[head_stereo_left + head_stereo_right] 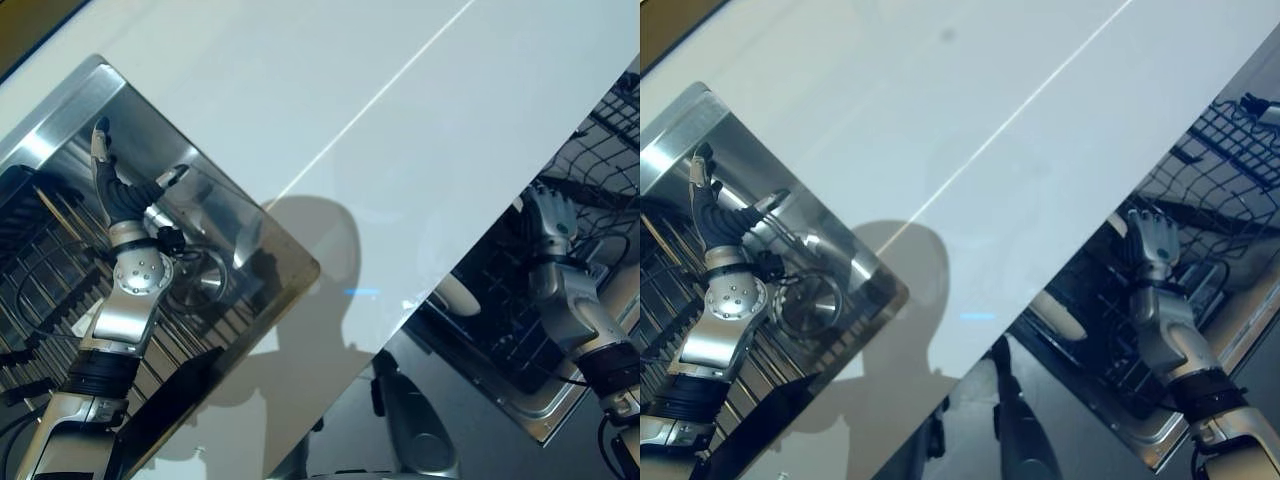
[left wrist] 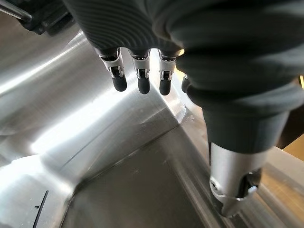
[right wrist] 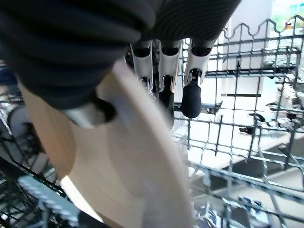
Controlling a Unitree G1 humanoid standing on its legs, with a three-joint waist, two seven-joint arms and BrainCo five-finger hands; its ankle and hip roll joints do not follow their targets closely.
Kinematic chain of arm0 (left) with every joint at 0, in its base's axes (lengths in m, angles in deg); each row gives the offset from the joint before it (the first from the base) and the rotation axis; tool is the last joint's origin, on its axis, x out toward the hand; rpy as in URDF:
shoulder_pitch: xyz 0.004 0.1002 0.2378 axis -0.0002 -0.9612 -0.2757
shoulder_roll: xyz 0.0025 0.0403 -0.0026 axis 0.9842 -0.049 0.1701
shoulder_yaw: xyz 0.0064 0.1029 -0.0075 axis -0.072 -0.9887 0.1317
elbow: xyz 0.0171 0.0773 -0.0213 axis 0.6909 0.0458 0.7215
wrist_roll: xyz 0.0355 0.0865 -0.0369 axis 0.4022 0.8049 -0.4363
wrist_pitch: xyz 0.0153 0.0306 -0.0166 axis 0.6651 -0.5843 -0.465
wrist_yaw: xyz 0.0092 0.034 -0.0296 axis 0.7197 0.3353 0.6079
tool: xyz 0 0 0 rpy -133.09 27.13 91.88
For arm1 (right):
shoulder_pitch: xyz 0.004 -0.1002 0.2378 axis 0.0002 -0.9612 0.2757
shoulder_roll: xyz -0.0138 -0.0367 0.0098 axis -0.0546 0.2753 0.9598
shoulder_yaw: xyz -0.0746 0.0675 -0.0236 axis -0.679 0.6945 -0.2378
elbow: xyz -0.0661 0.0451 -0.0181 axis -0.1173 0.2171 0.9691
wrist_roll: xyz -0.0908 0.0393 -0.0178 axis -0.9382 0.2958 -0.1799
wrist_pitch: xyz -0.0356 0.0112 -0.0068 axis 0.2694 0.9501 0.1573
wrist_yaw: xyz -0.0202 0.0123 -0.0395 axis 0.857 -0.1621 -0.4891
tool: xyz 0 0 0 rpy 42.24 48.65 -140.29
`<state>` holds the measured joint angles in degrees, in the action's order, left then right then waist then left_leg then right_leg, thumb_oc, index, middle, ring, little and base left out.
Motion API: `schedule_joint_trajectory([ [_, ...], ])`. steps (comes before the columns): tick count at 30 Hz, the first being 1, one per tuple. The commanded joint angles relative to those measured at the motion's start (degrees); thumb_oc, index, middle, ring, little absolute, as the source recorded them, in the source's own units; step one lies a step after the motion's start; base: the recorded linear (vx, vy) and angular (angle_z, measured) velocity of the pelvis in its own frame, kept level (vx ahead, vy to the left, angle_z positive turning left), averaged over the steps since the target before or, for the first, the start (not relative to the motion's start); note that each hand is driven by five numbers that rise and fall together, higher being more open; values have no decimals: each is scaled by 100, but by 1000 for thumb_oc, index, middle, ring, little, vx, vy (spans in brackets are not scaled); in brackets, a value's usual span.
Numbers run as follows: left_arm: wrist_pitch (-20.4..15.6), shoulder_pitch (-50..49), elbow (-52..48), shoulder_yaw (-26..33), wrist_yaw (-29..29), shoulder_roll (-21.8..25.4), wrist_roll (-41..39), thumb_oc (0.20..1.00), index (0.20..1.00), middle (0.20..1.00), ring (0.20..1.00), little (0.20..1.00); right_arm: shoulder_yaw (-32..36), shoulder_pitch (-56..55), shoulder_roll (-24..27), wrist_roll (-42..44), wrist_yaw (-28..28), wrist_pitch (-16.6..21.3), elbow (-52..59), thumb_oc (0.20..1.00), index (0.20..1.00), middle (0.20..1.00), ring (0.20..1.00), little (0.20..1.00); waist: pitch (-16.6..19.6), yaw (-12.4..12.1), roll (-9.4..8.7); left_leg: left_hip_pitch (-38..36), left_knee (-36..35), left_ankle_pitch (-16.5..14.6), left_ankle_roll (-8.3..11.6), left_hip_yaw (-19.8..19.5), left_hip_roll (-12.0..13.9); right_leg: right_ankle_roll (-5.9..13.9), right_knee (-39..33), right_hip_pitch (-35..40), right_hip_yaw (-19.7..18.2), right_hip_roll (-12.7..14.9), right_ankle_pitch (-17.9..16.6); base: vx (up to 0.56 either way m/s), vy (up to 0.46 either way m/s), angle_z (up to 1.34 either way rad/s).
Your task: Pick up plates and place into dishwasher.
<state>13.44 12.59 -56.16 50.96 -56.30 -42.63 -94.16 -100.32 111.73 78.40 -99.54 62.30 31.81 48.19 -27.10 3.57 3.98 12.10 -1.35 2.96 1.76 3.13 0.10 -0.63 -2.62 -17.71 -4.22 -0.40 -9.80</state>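
Head stereo pair looking down, sharing countertop [image 1: 400, 150], left wrist camera close over sink [image 2: 142, 180], right wrist camera close among dishwasher rack [image 3: 247, 142]

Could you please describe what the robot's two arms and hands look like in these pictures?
Both arms are silver-grey metal with black ribbed bands. The left hand and right hand have silver fingers with dark tips, and a dark ribbed cover over the palm and the thumb's base. The left wrist joint is round and studded.

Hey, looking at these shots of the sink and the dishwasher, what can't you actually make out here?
- Most of the plate: in the right wrist view the right hand covers its top and the picture edge cuts it off.
- How the plate sits in the dishwasher rack: blurred there; from the head, the white counter hides most of the rack.
- The sink contents: the left hand and arm cover part of it.
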Motion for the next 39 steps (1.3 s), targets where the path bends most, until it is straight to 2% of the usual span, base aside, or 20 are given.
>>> schedule_joint_trajectory([
  [1,-337,186,73,8,-251,153,105,1000,1000,1000,1000,1000,-155,447,528,-428,-212,-537,-498,200,200,200,200,200,97,-58,1,637,181,-111,-122,-187,-134,620,650,-262,166,247,784,-44,35,0],
  [7,-318,245,-3,-42,-338,21,192,1000,1000,1000,1000,1000,-386,693,456,-329,-917,-637,-757,200,200,200,200,200,-22,-38,131,693,134,-68,-134,-141,-204,602,705,-389,244,322,770,-33,41,-1],
  [13,-320,334,16,-118,-394,-94,164,1000,1000,1000,1000,1000,-487,956,483,-88,-867,-710,-1165,200,200,200,200,200,-52,-31,316,701,110,-29,-139,-97,-308,567,767,-476,317,405,785,0,70,0],
  [14,-318,333,13,-123,-398,-118,165,1000,1000,1000,1000,1000,-480,977,476,-106,-871,-727,-1180,432,432,432,432,432,-49,-28,336,696,109,-26,-138,-91,-321,563,776,-480,318,410,790,11,66,-3],
  [15,-313,326,3,-124,-400,-136,160,1000,1000,1000,1000,1000,-465,979,467,-134,-892,-749,-1178,702,702,702,702,702,-47,-22,352,689,110,-25,-138,-84,-333,561,789,-486,320,415,794,15,60,-3],
  [16,-304,305,-23,-115,-401,-155,151,1000,1000,1000,1000,1000,-430,961,459,-159,-955,-788,-1143,909,909,909,909,909,-41,-15,368,682,109,-24,-137,-77,-346,561,804,-495,322,420,798,17,60,-3],
  [17,-302,274,-48,-103,-406,-182,149,1000,1000,1000,1000,1000,-392,928,450,-161,-988,-828,-1108,1000,1000,1000,1000,1000,-32,-6,382,670,111,-23,-135,-65,-356,558,813,-495,327,424,801,16,56,-1],
  [27,-331,11,-171,-21,-403,-321,159,1000,1000,1000,1000,1000,-55,516,301,-140,-785,-970,-989,1000,1000,1000,1000,1000,179,16,362,475,171,-143,-165,-42,-406,514,875,-333,352,402,917,16,23,-2],
  [39,-489,-569,-237,199,-181,-482,183,1000,1000,1000,1000,1000,450,-298,99,-136,-761,-784,-943,1000,1000,1000,1000,1000,674,19,240,97,266,-319,-193,-43,-421,514,782,124,329,392,999,36,16,1],
])
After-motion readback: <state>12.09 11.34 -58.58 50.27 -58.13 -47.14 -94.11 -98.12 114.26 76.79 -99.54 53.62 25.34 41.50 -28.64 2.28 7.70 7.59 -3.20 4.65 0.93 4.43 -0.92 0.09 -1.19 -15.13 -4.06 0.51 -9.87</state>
